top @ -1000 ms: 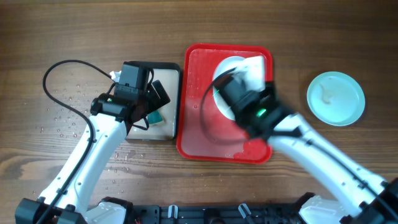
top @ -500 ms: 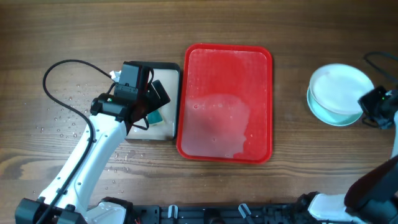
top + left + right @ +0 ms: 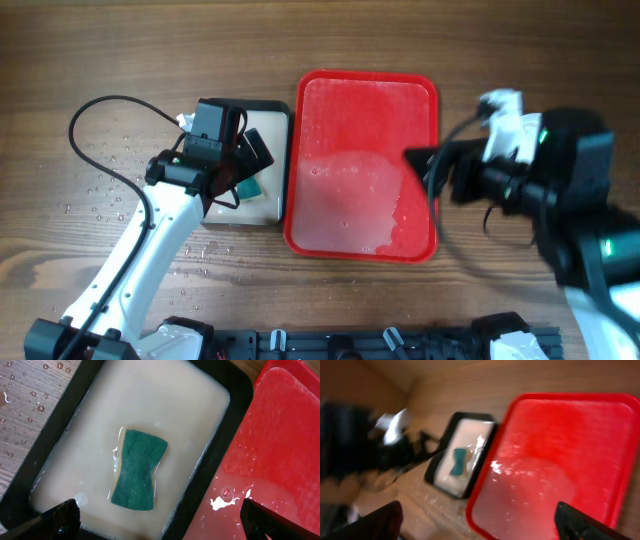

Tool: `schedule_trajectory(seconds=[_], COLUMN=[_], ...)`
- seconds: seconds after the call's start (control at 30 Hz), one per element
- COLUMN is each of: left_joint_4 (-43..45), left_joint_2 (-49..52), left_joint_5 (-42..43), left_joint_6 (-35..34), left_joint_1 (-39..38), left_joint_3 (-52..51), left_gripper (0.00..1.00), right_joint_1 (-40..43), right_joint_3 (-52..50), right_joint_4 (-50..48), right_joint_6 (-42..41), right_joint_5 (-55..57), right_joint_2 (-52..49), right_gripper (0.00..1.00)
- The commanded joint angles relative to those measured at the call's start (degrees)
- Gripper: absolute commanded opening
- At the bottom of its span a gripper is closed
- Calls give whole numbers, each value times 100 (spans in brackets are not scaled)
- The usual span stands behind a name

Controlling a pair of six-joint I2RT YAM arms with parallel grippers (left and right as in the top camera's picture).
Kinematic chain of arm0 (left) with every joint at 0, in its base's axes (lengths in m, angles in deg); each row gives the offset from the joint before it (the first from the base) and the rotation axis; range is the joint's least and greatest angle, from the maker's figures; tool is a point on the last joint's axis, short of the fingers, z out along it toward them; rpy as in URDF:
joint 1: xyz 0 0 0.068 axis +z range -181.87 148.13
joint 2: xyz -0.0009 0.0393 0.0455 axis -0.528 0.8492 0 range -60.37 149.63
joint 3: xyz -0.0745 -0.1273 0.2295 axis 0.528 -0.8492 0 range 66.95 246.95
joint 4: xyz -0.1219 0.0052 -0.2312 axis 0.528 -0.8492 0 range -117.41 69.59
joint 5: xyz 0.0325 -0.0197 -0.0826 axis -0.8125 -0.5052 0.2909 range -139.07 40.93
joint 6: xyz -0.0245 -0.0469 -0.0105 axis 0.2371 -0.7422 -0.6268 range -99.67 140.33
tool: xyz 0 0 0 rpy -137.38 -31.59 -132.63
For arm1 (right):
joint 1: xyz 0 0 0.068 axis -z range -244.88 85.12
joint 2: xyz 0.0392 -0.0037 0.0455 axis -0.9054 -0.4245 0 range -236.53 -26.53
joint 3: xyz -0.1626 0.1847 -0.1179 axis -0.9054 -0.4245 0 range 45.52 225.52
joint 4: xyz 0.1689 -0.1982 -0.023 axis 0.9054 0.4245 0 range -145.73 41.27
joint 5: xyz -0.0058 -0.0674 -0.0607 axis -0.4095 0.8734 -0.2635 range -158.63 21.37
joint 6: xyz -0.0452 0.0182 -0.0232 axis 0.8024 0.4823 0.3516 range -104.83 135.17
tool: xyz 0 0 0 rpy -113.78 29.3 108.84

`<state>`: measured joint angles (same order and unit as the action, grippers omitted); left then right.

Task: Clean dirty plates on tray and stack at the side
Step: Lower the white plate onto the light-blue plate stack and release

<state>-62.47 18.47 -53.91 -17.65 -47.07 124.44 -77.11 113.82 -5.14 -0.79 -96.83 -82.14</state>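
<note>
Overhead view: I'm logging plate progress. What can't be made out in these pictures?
- Plates: none visible; overhead, the blurred right arm covers the table right of the red tray.
- Sponge: overhead, mostly hidden by the left arm.
- Right wrist view: motion-blurred, fine detail lost.

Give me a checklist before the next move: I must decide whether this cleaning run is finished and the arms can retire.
1. Red tray free of plates: ok, only a wet film on it.
2. Sponge in the cream tray: ok, lying flat in the cloudy water.
3. Left gripper empty: ok, jaws open above the sponge.
4. Right gripper empty: ok, jaws open, nothing between them.
5. Plates stacked at the side: cannot tell, the right arm covers that part of the overhead view.
</note>
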Motion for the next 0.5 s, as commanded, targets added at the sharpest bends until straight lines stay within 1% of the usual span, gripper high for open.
schedule_trajectory(seconds=[0.0, 0.07, 0.2, 0.23, 0.27, 0.33, 0.37, 0.4, 0.47], left_joint_4=[2, 2, 2, 2, 2, 2, 2, 2, 2], left_joint_2=[-37, -37, -37, -37, -37, -37, -37, -37, -37], left_joint_5=[-52, -52, -52, -52, -52, -52, -52, -52, -52], left_joint_6=[26, 26, 26, 26, 26, 26, 26, 26, 26], left_joint_1=[22, 22, 22, 22, 22, 22, 22, 22, 22], left_joint_3=[101, 101, 101, 101, 101, 101, 101, 101, 101], left_gripper=[100, 100, 100, 100, 100, 100, 100, 100, 100], right_joint_1=[-1058, -1150, -1167, -1169, -1163, -1126, -1036, -911, -579], right_joint_3=[44, 44, 33, 28, -87, -459, -966, -1460, -2542], right_joint_4=[44, 525, 1187, 1145, 433, -973, -1904, -2387, -2487], right_joint_6=[96, 92, 155, 293, 774, 1589, 1884, 1882, 1856], right_joint_5=[758, 942, 1005, 1154, 1362, 1370, 1366, 1364, 1325], right_joint_2=[422, 457, 269, 293, 466, 861, 1292, 1700, 2712], right_gripper=[100, 100, 100, 100, 100, 100, 100, 100, 100])
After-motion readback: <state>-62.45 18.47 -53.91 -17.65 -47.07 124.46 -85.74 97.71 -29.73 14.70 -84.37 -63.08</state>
